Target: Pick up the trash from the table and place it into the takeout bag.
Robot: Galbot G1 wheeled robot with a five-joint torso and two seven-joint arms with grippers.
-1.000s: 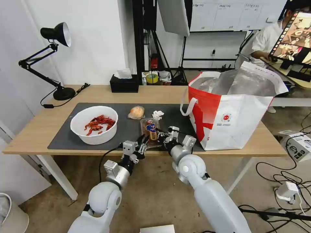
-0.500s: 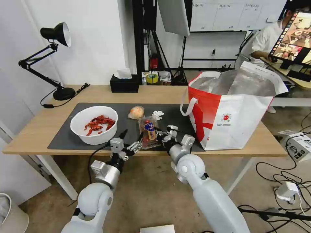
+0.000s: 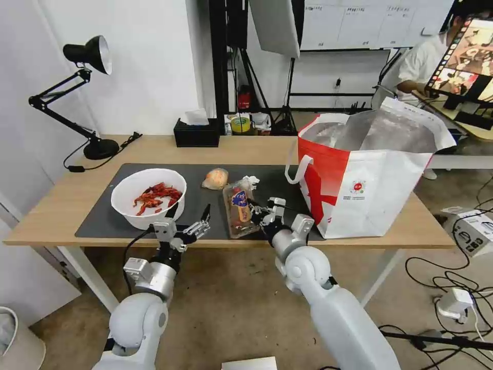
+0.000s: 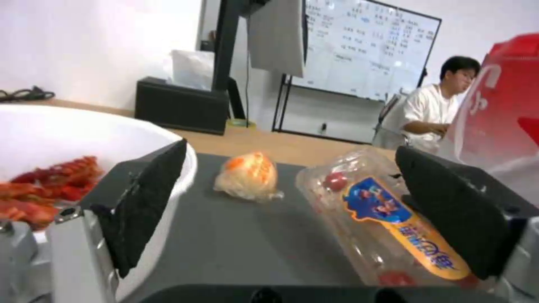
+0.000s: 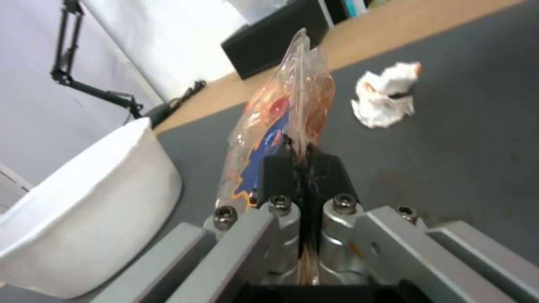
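My right gripper [image 3: 258,210] is shut on the edge of the clear plastic tray of cherry tomatoes [image 3: 237,206], near the front of the dark mat [image 3: 102,218]. In the right wrist view the tray [image 5: 281,105] stands tilted up on its side out of that gripper [image 5: 300,155]. My left gripper [image 3: 188,218] hangs open and holds nothing, between the tray and the white bowl of crayfish shells [image 3: 149,198]; its black fingers [image 4: 149,198] frame the orange lump [image 4: 250,174]. The crumpled tissue [image 3: 250,181] lies behind the tray. The takeout bag [image 3: 370,180] stands open at the right.
A black tissue box [image 3: 196,134] and a desk lamp [image 3: 95,146] stand at the back of the wooden table [image 3: 51,205]. The bag's white handle [image 3: 298,172] hangs towards the tray. Cables and boxes lie on the floor at the right.
My left gripper has let go of the tray and drawn back left towards the bowl, now open. The right gripper keeps its hold and the tray has tipped up slightly.
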